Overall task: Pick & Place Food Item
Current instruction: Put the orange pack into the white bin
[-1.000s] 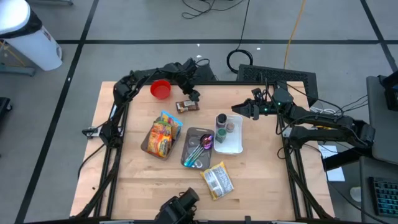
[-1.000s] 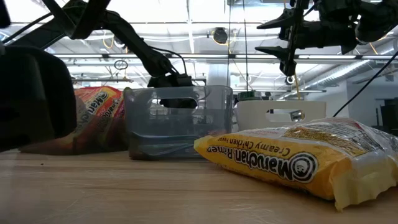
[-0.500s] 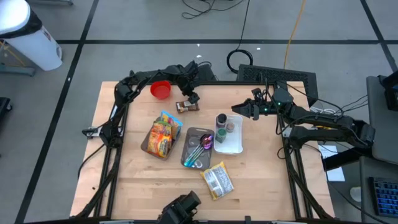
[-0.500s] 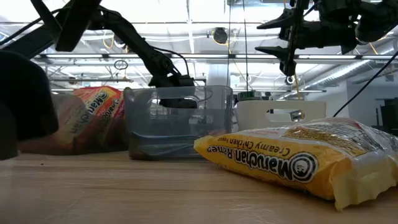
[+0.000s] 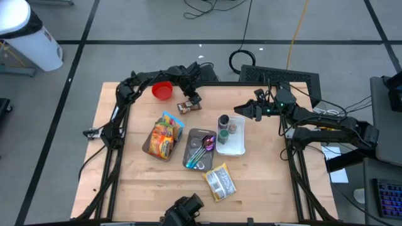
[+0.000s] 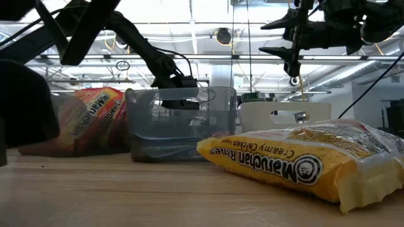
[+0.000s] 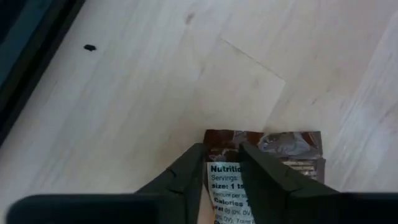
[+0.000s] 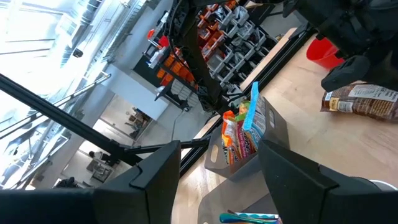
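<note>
A brown food packet (image 5: 188, 107) lies flat on the wooden table near its far edge, beside a red cup (image 5: 162, 90). My left gripper (image 5: 194, 99) reaches down onto it from the far side. In the left wrist view its fingers (image 7: 222, 171) stand close together over the packet's (image 7: 280, 152) end. In the low view a clear bin partly hides that gripper (image 6: 178, 94). My right gripper (image 5: 241, 112) hangs open and level high above the white tray (image 5: 239, 149), holding nothing (image 8: 214, 180). My left gripper is closing over one end of the packet, with a narrow strip of its white label side (image 7: 222, 174) showing between the two fingers. The fingers come steeply from above, slanting from the far side. The packet lies flat on the table.
A bin of orange noodle packs (image 5: 163, 135) and a clear bin with cutlery (image 5: 200, 147) sit mid-table. Three jars (image 5: 223, 123) stand on the white tray. A yellow ramen pack (image 5: 219, 182) lies near the front edge. Bare wood lies left of the bins.
My left gripper has turned a little at the wrist above the brown packet while staying in place. The packet has not moved. A dark shape close to the low camera has shifted at the left.
</note>
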